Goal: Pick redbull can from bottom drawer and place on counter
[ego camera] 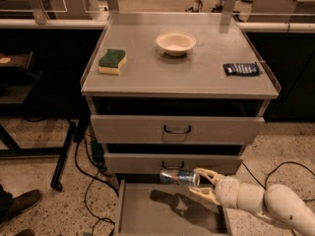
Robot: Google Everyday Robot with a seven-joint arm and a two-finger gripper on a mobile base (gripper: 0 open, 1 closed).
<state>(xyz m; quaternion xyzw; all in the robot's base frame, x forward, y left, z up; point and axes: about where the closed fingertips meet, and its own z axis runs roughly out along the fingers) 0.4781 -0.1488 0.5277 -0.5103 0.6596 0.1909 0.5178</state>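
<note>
The redbull can (177,177) is a slim silver and blue cylinder lying sideways in my gripper (201,185), held in the air above the open bottom drawer (147,215) and in front of the middle drawer. The gripper's pale fingers (209,173) are shut on the can's right end. My white arm (266,205) comes in from the lower right. The can's shadow falls on the drawer floor. The grey counter (197,73) is the cabinet's top, well above the can.
On the counter sit a green and yellow sponge (112,61) at the left, a cream bowl (175,43) at the back middle and a flat dark blue packet (241,68) at the right. Two upper drawers (177,129) are shut. Cables (91,181) lie on the floor at the left.
</note>
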